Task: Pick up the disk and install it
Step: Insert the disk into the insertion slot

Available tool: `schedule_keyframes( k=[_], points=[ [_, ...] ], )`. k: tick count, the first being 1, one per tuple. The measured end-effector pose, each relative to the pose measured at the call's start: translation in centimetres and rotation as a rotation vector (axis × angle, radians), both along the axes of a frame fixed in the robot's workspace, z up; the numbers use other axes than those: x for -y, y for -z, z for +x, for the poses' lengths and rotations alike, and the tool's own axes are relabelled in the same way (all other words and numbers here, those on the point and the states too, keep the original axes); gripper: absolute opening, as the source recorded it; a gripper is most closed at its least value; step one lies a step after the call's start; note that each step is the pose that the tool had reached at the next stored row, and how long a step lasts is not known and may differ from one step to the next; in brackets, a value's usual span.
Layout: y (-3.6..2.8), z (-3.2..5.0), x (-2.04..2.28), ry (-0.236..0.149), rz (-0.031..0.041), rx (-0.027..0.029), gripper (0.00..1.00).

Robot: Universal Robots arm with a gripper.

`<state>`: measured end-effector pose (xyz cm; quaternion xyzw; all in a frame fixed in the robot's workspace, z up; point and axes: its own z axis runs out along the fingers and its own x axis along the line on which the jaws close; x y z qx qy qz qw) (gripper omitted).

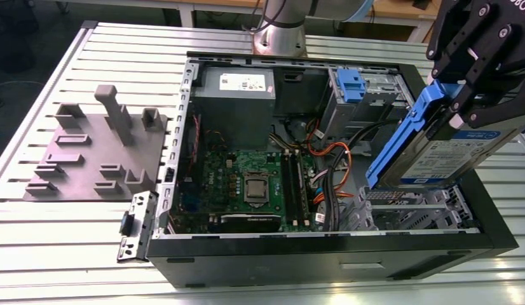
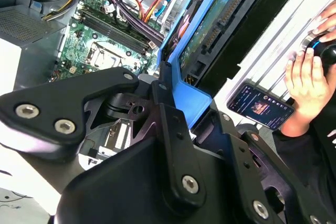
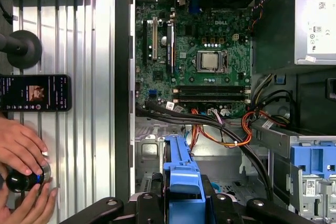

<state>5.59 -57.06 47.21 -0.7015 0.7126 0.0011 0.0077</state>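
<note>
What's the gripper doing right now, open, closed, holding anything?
Gripper: closed on the disk, holding it tilted above the open computer case.

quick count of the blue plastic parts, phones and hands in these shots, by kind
blue brackets: 2, on the disk in the tool and on the bay bracket
phones: 1, phone
hands: 2, hand and hand
total: 5

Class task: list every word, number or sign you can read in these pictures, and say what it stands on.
Motherboard: DELL.
Gripper: part of the name ROBOTIQ.
Label on the disk: print too small to read.
White sticker on the grey box: too small to read.
Screen of the phone: too small to read.
</note>
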Motion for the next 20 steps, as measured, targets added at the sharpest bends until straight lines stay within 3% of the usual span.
schedule_keyframes(
  k=[13, 20],
  points=[
    [0.02, 0.0, 0.0, 0.0, 0.0, 0.0, 0.36],
    [0.97, 0.38, 0.48, 0.004, 0.0009, 0.0, 0.36]
  ],
)
